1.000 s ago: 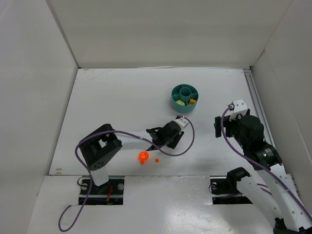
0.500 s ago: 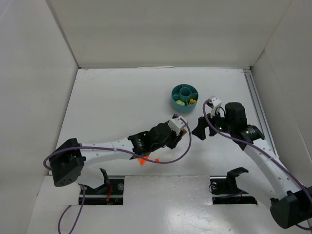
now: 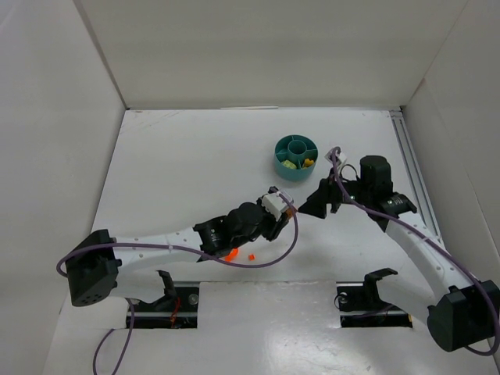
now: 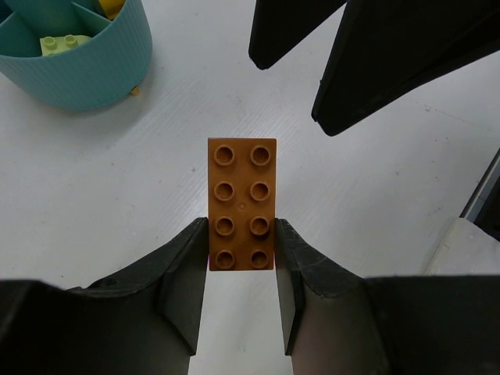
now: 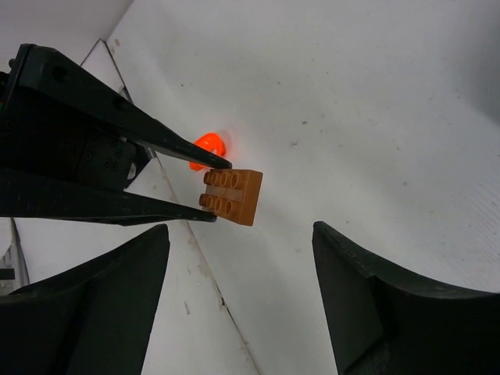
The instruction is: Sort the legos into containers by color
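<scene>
White tabletop carries the teal tub, which has a yellow-green lego in one wedge. Below the tub and slightly left, the left end effector is clenched on one end of a brown lego. Just right of that brick, the right end effector stands spread, grasping nothing. An orange lego lies farther below-left of the tub.

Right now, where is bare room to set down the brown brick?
Bare: the table left of the tub, and the strip behind it. Crowded: between the left end effector and right end effector, and by the orange pieces.
</scene>
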`<state>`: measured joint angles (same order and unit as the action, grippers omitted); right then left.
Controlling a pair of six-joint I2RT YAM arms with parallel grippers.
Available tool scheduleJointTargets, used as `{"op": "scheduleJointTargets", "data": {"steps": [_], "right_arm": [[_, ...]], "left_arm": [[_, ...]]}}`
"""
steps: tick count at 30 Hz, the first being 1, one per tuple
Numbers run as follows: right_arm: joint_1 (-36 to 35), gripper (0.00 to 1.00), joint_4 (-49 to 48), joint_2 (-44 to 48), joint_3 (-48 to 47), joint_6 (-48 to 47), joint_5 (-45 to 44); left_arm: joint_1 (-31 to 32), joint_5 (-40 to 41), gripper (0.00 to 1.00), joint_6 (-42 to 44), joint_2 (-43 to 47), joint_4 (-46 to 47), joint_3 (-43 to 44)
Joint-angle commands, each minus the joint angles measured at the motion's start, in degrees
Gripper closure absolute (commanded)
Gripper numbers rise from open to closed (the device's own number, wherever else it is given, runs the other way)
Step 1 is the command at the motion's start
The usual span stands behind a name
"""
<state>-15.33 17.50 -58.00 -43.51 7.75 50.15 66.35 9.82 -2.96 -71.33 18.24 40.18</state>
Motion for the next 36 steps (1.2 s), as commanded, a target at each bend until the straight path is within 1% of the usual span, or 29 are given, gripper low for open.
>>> {"op": "scheduleJointTargets", "data": {"steps": [1,4,9,16,20,23,25,30,33,34,36], "right_arm": [[0.3,0.22,-4.84,0.25,-1.5,1.74,2.59],[0.3,0.28,-6.85,0.25,-0.79,2.45,1.79],[-0.4,0.28,-7.39,-0.36,-0.26,3.85,0.39],[-4.61,0.28,-8.62,-3.61,-0.79,4.38,-1.55],[-7.6,0.32,-9.15,-4.23,-1.84,4.38,-2.68],[-8.93,0.4,-9.67,-4.84,-1.85,4.38,-3.22],[-9.45,0.46,-10.29,-4.84,-1.85,4.38,-5.06],[-9.45,0.53,-10.82,-3.45,-1.24,5.44,-8.84],[-9.45,0.6,-11.34,-2.39,-1.23,5.96,-10.42],[-9.45,0.63,-11.34,-2.38,-1.23,6.48,-10.95],[-9.45,0.79,-11.96,-0.98,-1.23,6.49,-11.56]], "left_arm": [[0.27,0.55,0.82,0.85,1.81,3.82,-0.11],[0.27,0.55,0.82,0.85,1.81,3.82,-0.11],[0.27,-0.5,0.82,0.85,3.04,4.96,-0.72],[0.27,0.02,0.82,0.85,4.7,4.96,-1.25],[0.27,0.02,0.82,0.85,4.71,4.96,-1.25],[0.27,0.54,0.82,0.85,4.71,4.96,-1.25],[0.27,0.55,0.82,0.85,4.71,4.96,-1.25],[0.27,0.55,0.82,0.85,5.32,4.96,-1.25],[0.27,0.55,0.82,0.85,5.85,4.96,-1.77],[0.27,0.55,0.82,0.85,5.85,4.96,-1.78],[0.27,0.55,0.82,0.85,6.37,4.96,-1.78]]}}
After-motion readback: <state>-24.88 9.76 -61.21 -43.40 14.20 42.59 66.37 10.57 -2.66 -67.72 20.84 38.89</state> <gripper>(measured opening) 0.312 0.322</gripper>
